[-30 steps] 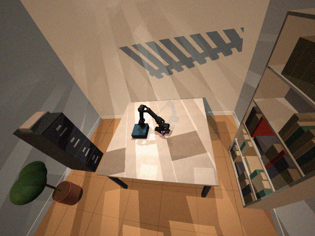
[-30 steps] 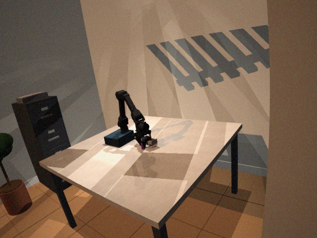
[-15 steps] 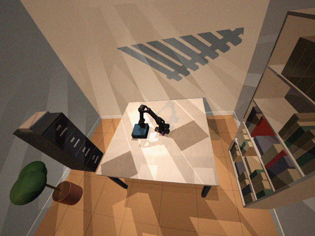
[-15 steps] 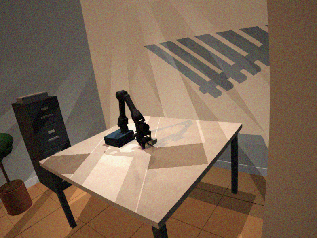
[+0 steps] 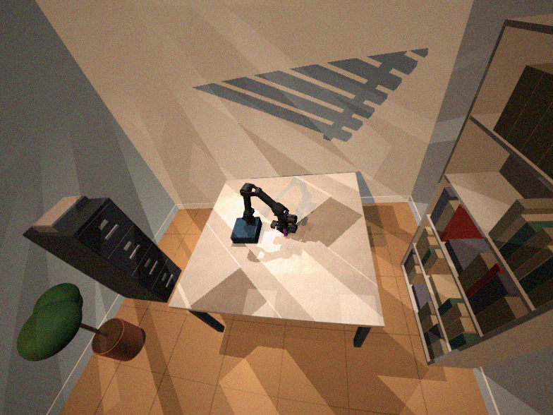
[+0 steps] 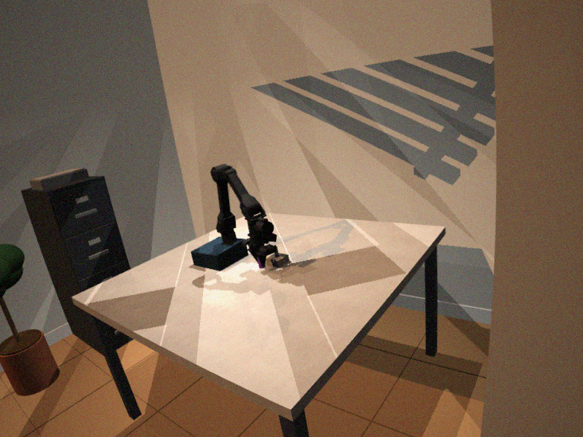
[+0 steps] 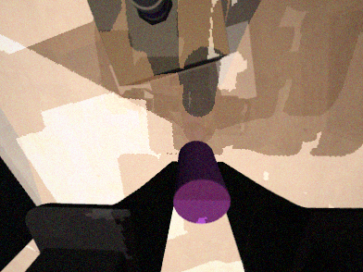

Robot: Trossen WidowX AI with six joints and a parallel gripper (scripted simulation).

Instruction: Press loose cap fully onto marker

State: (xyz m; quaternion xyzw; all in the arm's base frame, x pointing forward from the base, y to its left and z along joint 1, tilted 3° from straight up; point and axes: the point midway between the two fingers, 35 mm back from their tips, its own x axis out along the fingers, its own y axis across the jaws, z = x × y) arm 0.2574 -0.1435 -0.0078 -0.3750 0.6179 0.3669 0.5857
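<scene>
Wrist view: purple cap [image 5: 285,232] [image 6: 260,263] [image 7: 200,185] between fingertips, gripper [image 5: 286,231] [image 6: 261,261] [image 7: 196,166] clamped on it, holder block [image 6: 279,260] [image 7: 153,46] near, apart from cap

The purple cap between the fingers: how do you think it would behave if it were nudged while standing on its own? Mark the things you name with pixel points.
The cap [image 5: 285,232] [image 6: 260,263] [image 7: 200,185] looks narrow and upright, so a push might tip it. Its round side suggests it could then roll.
</scene>
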